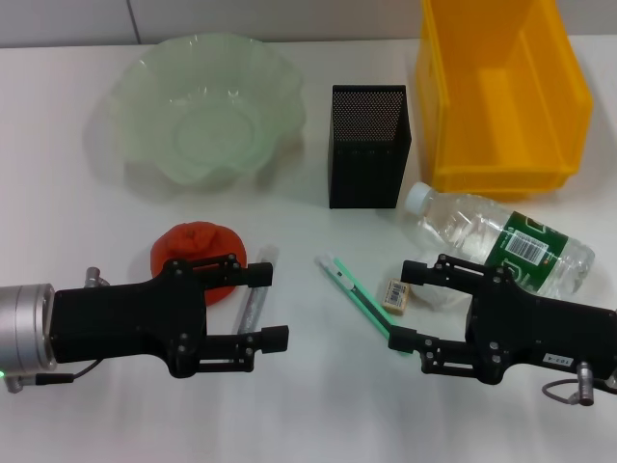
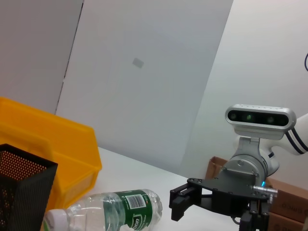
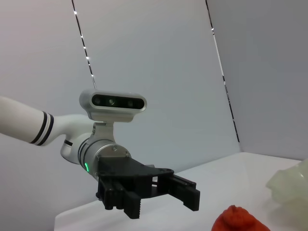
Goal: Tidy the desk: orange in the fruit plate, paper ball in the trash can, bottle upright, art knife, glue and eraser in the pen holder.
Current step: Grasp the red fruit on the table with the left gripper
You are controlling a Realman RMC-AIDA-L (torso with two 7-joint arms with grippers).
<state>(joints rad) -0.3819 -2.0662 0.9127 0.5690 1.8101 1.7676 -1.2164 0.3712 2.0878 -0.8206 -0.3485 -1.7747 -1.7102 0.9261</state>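
Observation:
On the white desk [image 1: 308, 415], the orange [image 1: 193, 256] lies front left, partly behind my left gripper [image 1: 268, 307], which is open and empty. The grey glue stick [image 1: 253, 294] lies on the desk below its fingers. The mint-green art knife [image 1: 359, 297] and the beige eraser [image 1: 397, 294] lie just off the fingertips of my right gripper [image 1: 407, 305], also open and empty. The bottle [image 1: 501, 241] lies on its side behind the right gripper. A crumpled white lump [image 1: 439, 294], perhaps the paper ball, is mostly hidden by that gripper. The fruit plate [image 1: 135, 87], pen holder [image 1: 368, 145] and yellow trash can [image 1: 501, 164] stand at the back.
The left wrist view shows the right gripper [image 2: 182, 202], the lying bottle [image 2: 115, 211], the pen holder [image 2: 19, 192] and the trash can [image 2: 53, 144]. The right wrist view shows the left gripper [image 3: 159, 199], the orange [image 3: 238, 220] and the plate's rim [image 3: 288, 180].

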